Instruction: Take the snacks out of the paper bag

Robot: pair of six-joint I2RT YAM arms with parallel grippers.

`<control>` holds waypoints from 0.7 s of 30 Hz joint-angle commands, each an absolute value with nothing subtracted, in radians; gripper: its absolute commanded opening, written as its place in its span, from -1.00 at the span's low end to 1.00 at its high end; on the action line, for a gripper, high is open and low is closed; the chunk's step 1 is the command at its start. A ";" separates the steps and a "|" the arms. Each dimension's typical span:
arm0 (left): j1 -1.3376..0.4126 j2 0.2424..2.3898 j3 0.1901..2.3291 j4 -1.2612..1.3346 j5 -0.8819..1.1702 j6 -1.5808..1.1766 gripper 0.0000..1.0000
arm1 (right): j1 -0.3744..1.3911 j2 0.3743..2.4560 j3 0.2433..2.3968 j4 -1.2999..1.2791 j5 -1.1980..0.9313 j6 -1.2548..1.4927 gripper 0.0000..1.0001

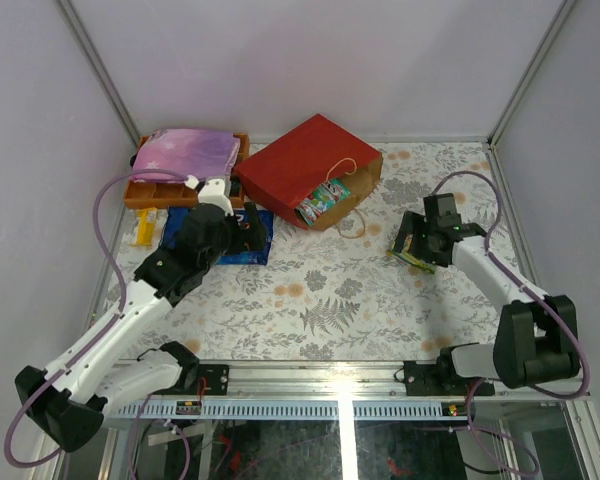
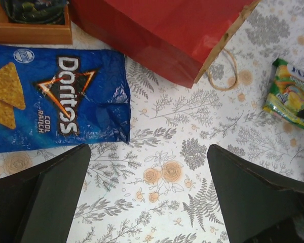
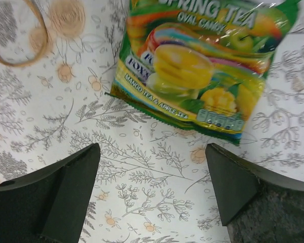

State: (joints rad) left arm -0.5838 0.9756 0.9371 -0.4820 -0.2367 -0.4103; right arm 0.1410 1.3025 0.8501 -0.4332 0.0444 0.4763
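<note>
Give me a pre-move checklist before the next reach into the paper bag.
1. right gripper open and empty: ok.
2. green packet flat on the table, no finger touching it: ok.
3. left gripper open and empty: ok.
4. Doritos bag out, lying beside the paper bag: ok.
5. paper bag emptied: not ok, a small packet shows in its mouth.
6. more snacks deeper inside: cannot tell, the interior is hidden.
</note>
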 commanded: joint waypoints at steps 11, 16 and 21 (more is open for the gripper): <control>-0.586 0.931 0.912 -0.312 -0.268 -0.427 0.99 | 0.134 1.722 1.051 -0.367 0.195 0.408 0.99; -0.582 1.008 0.992 -0.298 -0.334 -0.369 0.99 | 0.079 1.851 1.184 -0.357 0.205 0.329 0.99; -0.564 1.093 1.057 -0.240 -0.304 -0.345 0.99 | 0.036 1.934 1.364 -0.374 0.238 0.193 0.99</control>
